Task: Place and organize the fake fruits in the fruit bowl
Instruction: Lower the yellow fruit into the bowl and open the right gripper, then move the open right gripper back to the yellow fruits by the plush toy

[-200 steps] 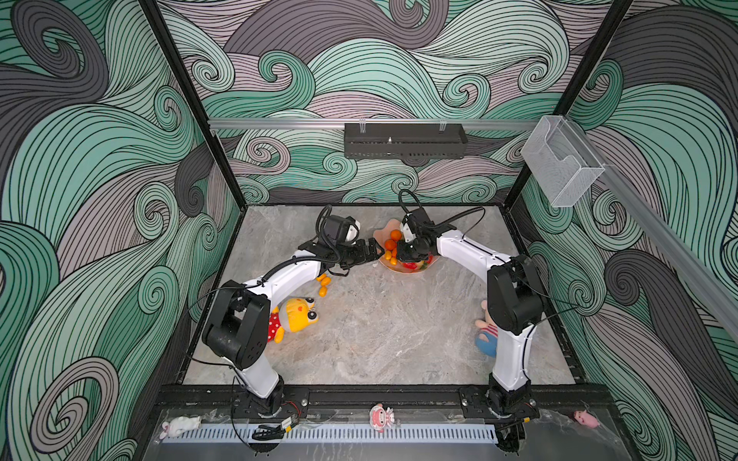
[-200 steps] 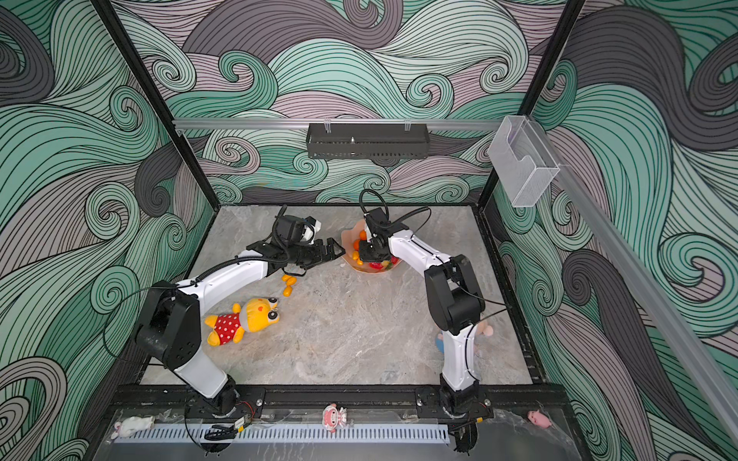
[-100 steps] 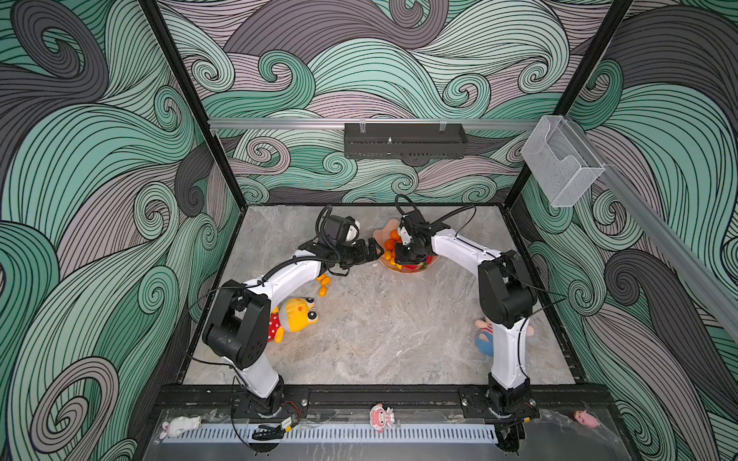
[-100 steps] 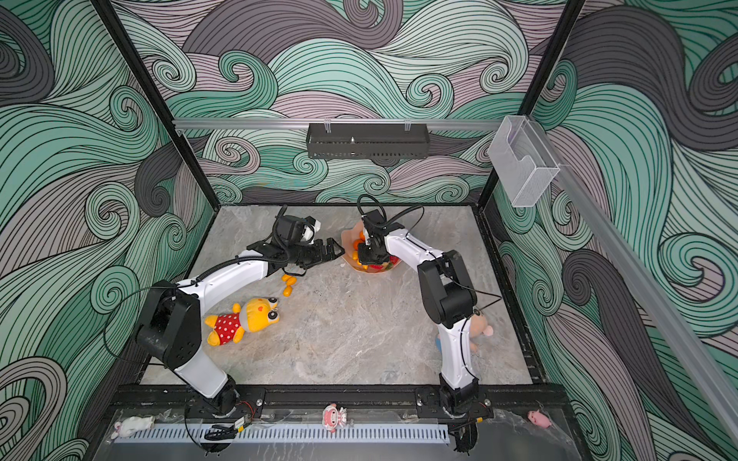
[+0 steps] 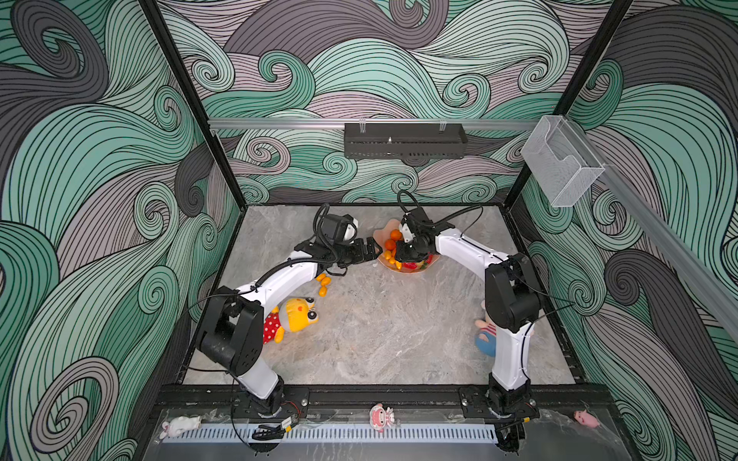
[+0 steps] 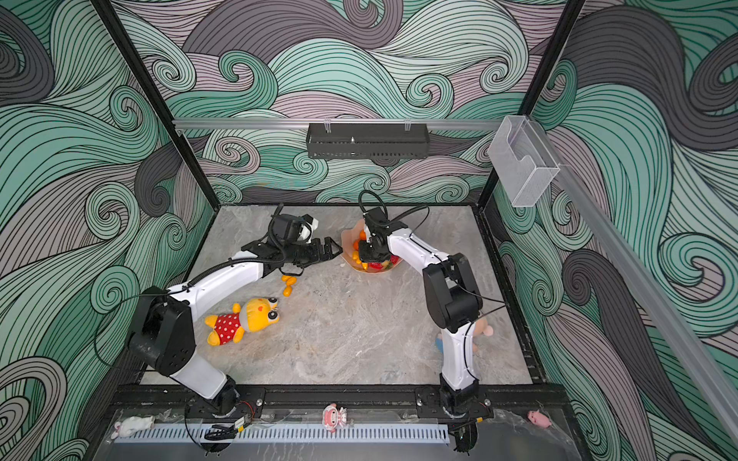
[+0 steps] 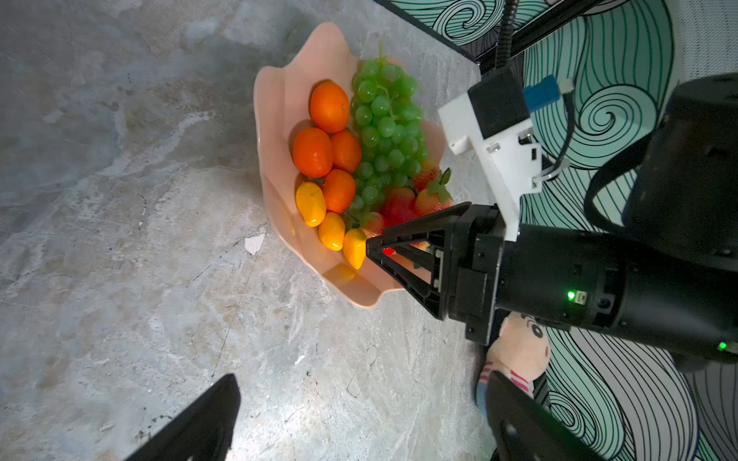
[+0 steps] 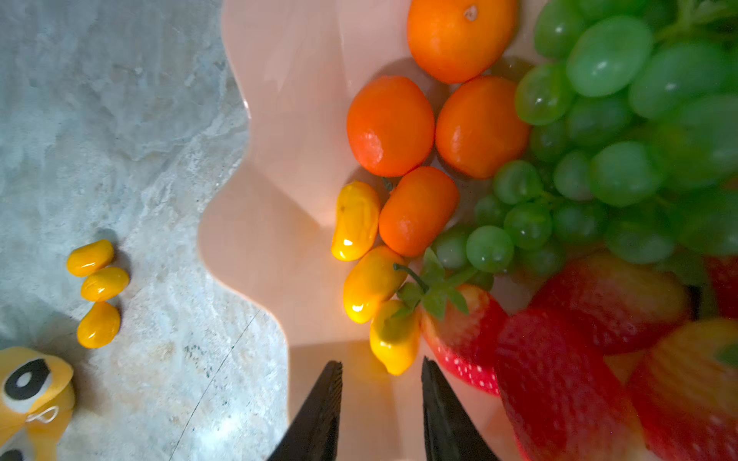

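we see right gripper (image 8: 382, 364) narrowly parted, empty, tips over fruit bowl (image 7: 275, 99). left gripper (image 5: 374, 250) wide, empty. three loose kumquats (image 8: 98, 293) on table (image 8: 159, 119), beside yellow plush (image 8: 32, 383). we judge them light, hard, slippery; pinch across short middle.

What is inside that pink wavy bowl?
Orange tangerines, three yellow kumquats, a green grape bunch and red strawberries lie in the fruit bowl. Anything beneath the pile is covered from view.
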You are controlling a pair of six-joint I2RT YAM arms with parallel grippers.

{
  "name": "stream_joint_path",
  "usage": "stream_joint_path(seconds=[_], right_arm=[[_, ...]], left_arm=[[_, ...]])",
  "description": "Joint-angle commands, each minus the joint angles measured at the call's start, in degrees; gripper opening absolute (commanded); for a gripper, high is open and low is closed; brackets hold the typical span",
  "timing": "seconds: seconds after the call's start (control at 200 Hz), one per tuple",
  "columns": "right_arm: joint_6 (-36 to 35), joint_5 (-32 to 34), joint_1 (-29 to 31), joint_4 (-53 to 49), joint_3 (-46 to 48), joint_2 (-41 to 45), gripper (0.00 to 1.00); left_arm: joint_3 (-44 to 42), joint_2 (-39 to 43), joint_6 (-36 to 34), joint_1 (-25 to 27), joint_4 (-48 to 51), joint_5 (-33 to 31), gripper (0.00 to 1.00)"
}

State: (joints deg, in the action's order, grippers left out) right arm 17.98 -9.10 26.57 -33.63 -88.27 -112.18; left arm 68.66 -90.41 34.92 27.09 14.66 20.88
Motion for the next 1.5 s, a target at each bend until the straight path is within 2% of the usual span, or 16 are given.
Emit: stream_joint_path(seconds=[0.0,0.225,0.435,0.56,0.76,1.006,1.296,1.496], right_arm=[[0.39,-0.91,0.57,4.26,4.06,6.45,0.37],[2.47,-2.67,3.85,11.24,11.97,13.79,0.40],[0.49,2.22,10.83,12.71,14.88,17.29,0.39],[1.05,4.07,14.93,12.75,14.62,16.53,0.38],[3.38,5.95,20.46,10.64,9.59,11.35,0.36],[2.54,9.74,25.40,8.50,2.96,5.22,0.33],[9.73,10.94,28.07,11.21,0.33,0.23,0.30],[12.92,14.04,30.16,10.60,-3.46,-4.10,0.29]], left_arm=[[-0.10,4.82,-2.34,0.27,3.79,-1.50,0.99],[-4.66,15.20,-0.96,0.24,7.83,-4.85,0.99],[-10.99,25.08,-1.71,-0.16,10.89,-10.15,0.99],[-12.04,28.61,-2.13,-1.87,14.98,-10.87,0.99],[-13.03,31.31,-1.86,-6.54,19.35,-8.85,0.99],[-15.24,33.83,-2.60,-16.86,20.96,-1.67,0.99],[-16.93,34.33,-3.19,-23.65,21.49,2.23,0.99],[-18.30,34.08,-3.35,-27.55,20.85,5.34,0.99]])
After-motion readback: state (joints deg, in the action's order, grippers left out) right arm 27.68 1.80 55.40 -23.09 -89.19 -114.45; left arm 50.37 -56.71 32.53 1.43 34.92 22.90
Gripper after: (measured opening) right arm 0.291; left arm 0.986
